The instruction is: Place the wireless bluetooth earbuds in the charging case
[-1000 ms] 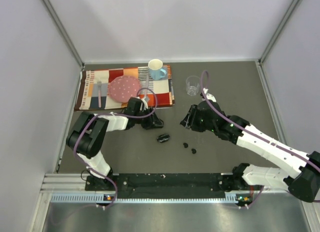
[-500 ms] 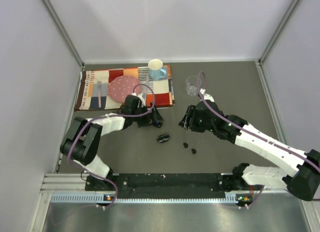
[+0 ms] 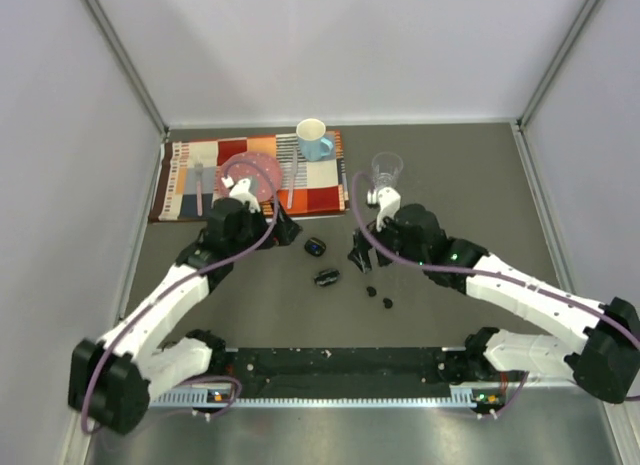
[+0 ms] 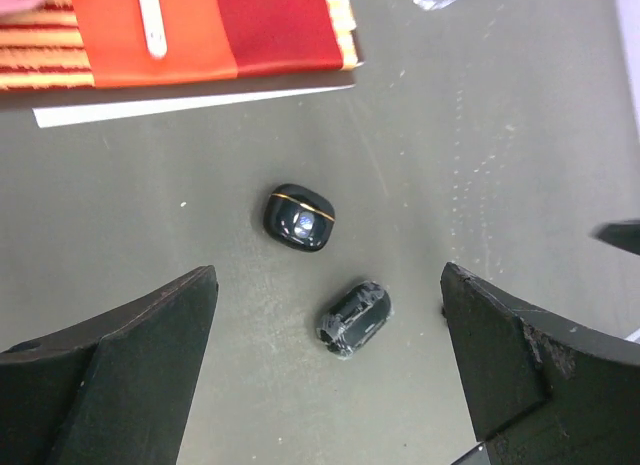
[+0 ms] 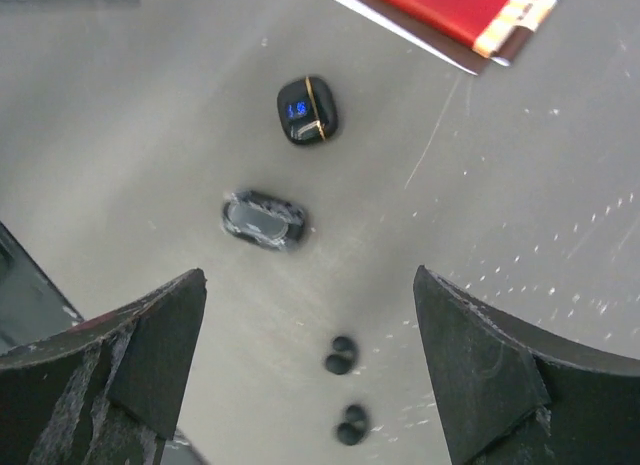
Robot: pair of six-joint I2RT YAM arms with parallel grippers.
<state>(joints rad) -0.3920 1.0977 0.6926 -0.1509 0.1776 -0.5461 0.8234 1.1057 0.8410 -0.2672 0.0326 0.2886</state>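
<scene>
1. Left gripper (image 4: 328, 285): the jaws are spread as wide as they go, with nothing between them. A second ago it was closed low over the table (image 3: 450, 185). It has since let go and drawn back toward the placemat (image 4: 200, 35).
2. Right gripper (image 5: 310, 283): the jaws are wide apart and empty. They have widened over the last second, and the gripper has shifted slightly toward the cases.
3. Charging case (image 4: 298, 217): black with gold trim, lying free on the table just ahead of the left gripper. The lid appears shut, and a blue display is lit in the right wrist view. The left fingers covered it a second ago; now nothing touches it.
4. Second case (image 4: 355, 318): a dark oval near the first, not touching it. Its position is unchanged.
5. Earbuds (image 5: 341, 355): two small dark pairs close together on the bare table, in front of the right gripper's opening. They have not moved and are outside both cases.
6. Implication: no earbud has been inserted yet. Both grippers are free for a pick, but the lid probably has to be opened first.
</scene>
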